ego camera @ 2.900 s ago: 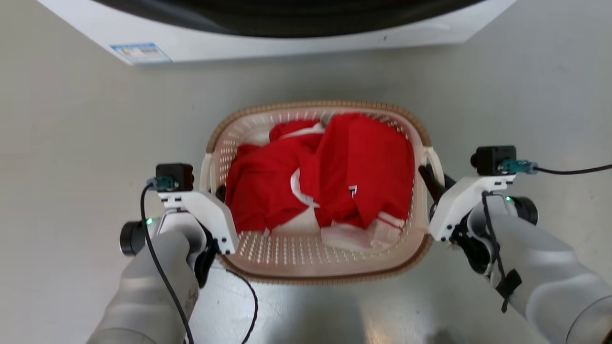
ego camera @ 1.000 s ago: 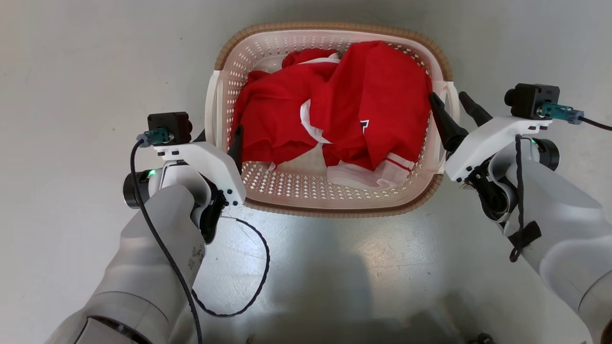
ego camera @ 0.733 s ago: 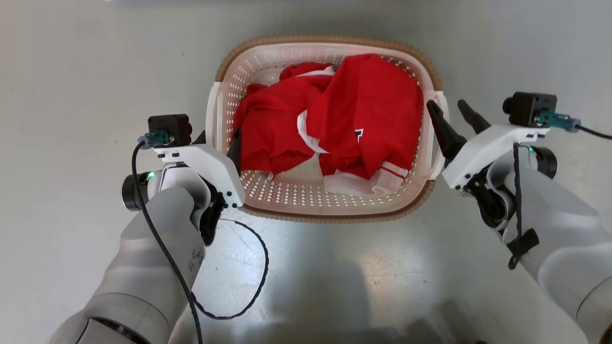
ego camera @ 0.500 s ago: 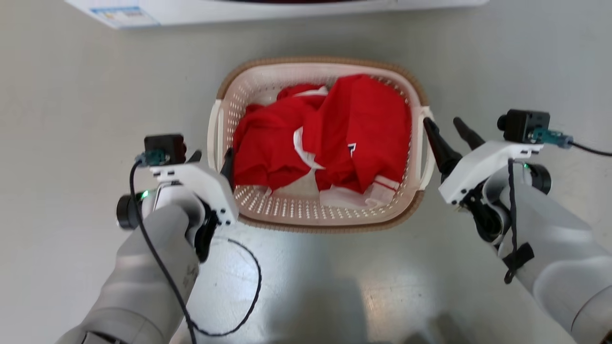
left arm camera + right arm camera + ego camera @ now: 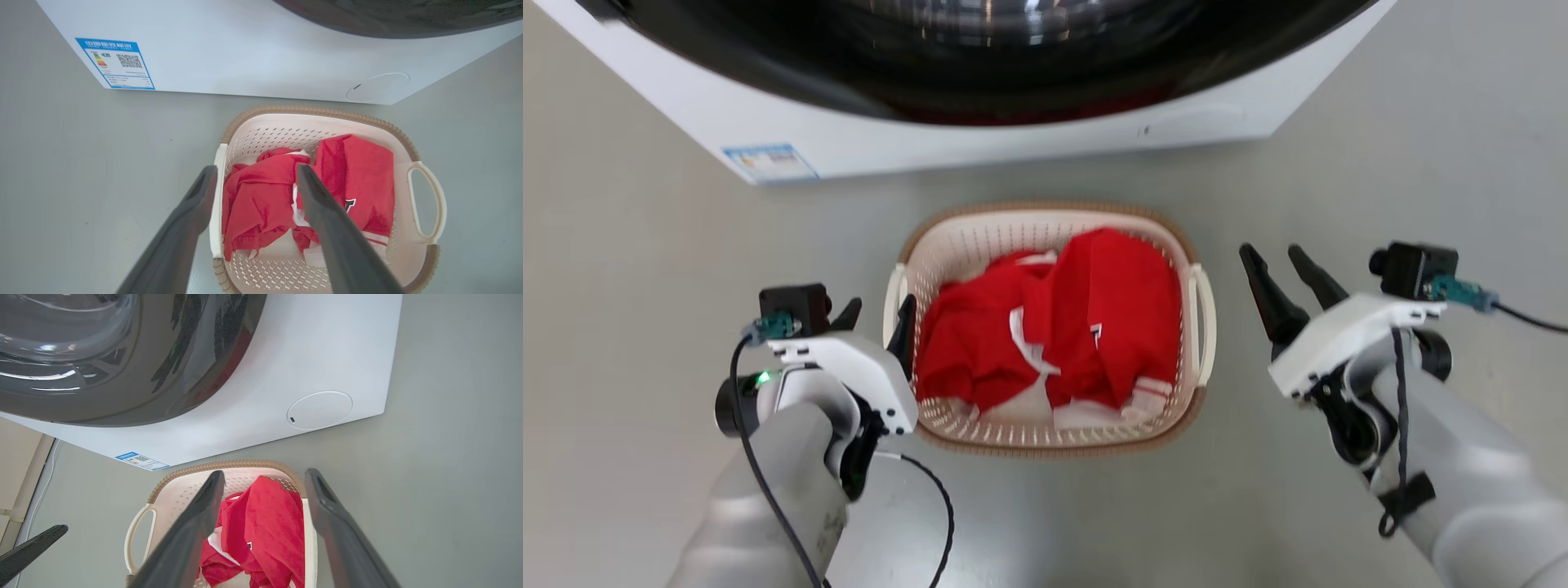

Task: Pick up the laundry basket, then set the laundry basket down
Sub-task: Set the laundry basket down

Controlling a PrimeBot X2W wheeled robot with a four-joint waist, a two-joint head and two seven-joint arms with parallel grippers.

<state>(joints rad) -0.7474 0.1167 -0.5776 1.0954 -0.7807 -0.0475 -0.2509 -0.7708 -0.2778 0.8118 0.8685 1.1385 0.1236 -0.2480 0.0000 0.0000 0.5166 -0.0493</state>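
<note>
Basket (image 5: 1013, 429), holding red clothes (image 5: 1127, 318), is sitting on the floor (image 5: 645, 286) just near of the washer (image 5: 1013, 139). Left gripper (image 5: 880, 314), beside the left handle (image 5: 893, 296), and right gripper (image 5: 1272, 265), well right, are both hanging spread and empty. Set-down is looking complete; next, the arms need lifting clear of the handles. The blue label (image 5: 115, 63) is showing a Chinese heading and QR code; small print unreadable.

Glossy grey floor (image 5: 645, 286); white washing machine (image 5: 849, 143) with dark glass door (image 5: 980, 49)
</note>
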